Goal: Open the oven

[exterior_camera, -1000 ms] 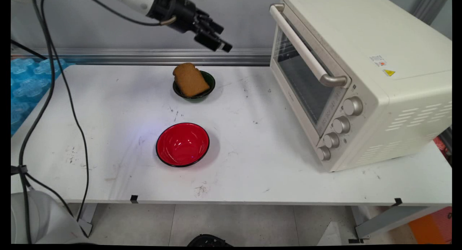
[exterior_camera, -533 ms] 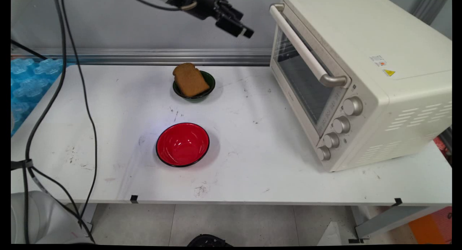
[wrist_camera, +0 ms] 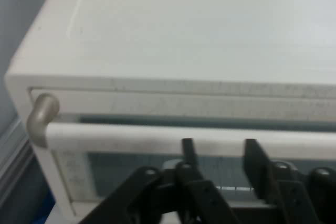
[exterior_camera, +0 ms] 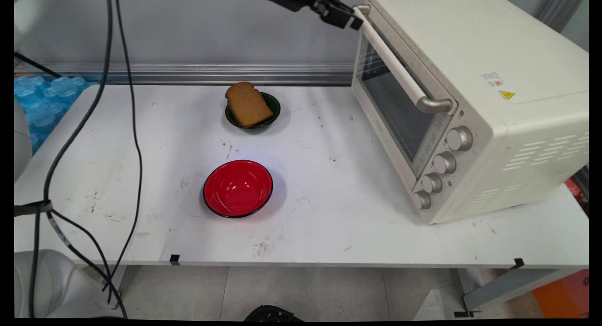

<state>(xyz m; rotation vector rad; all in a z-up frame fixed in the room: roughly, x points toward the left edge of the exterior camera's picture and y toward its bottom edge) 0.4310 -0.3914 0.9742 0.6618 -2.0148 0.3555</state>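
Observation:
My black gripper (exterior_camera: 350, 20) hangs high at the top of the main view, right at the far end of the white handle (exterior_camera: 395, 65) on the cream toaster oven (exterior_camera: 470, 81). In the hand view the oven (wrist_camera: 199, 35) fills the picture and its door is closed. The handle (wrist_camera: 131, 135) runs across just in front of my gripper (wrist_camera: 219, 146), which is open, its two fingers spread with a gap between them and nothing held. Whether a finger touches the handle I cannot tell.
A slice of brown toast (exterior_camera: 248, 105) leans in a small dark green bowl (exterior_camera: 275, 110) at the back middle of the table (exterior_camera: 329, 222). An empty red bowl (exterior_camera: 238, 188) sits nearer. Black cables (exterior_camera: 134, 128) hang at the left, and blue plastic (exterior_camera: 37, 109) lies beyond the table's left edge.
The gripper has travelled right and upward, from above the toast bowl to the far end of the oven handle. The bowls, toast and oven have not moved.

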